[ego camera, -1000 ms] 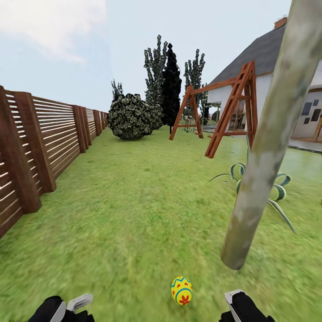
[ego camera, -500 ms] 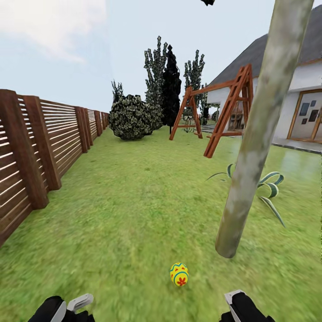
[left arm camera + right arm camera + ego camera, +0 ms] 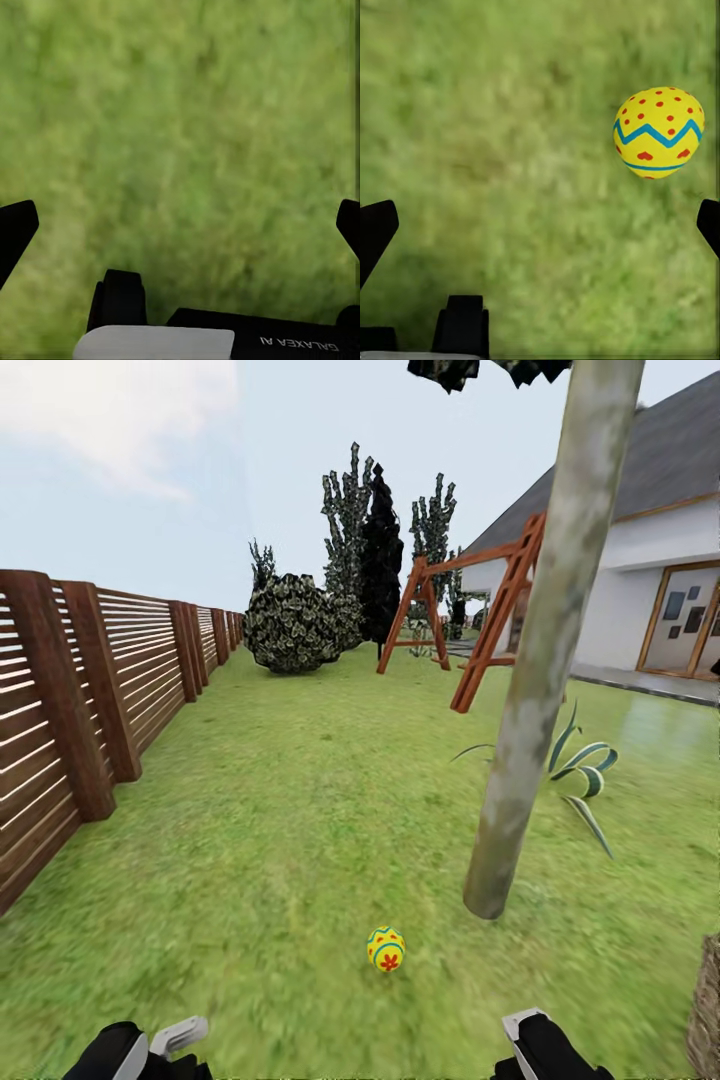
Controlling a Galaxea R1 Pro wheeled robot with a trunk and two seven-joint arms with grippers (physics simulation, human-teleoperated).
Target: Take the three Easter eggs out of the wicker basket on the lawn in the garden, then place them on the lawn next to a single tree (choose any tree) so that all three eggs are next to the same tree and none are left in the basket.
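One Easter egg (image 3: 386, 948), yellow with a red flower and a blue band, lies on the lawn (image 3: 300, 810) just short of the tree (image 3: 535, 680) with the pale mottled trunk. A brown woven edge of the wicker basket (image 3: 706, 1005) shows at the lower right, its inside hidden. My left gripper (image 3: 180, 225) hangs open over bare grass. My right gripper (image 3: 540, 225) is open too, with an egg (image 3: 658, 132) on the grass beyond it, off to one side and untouched by either finger.
A slatted wooden fence (image 3: 70, 710) runs along the left. Behind the tree stand a spiky plant (image 3: 578, 770), a wooden swing frame (image 3: 480, 620), a round bush (image 3: 295, 622), a dark conifer (image 3: 383, 560) and the white house (image 3: 660, 590). Open grass stretches ahead.
The whole view has shifted: the tree and egg now sit farther away and more to the left, and the basket's edge has come in at the right. The egg stays by the trunk.
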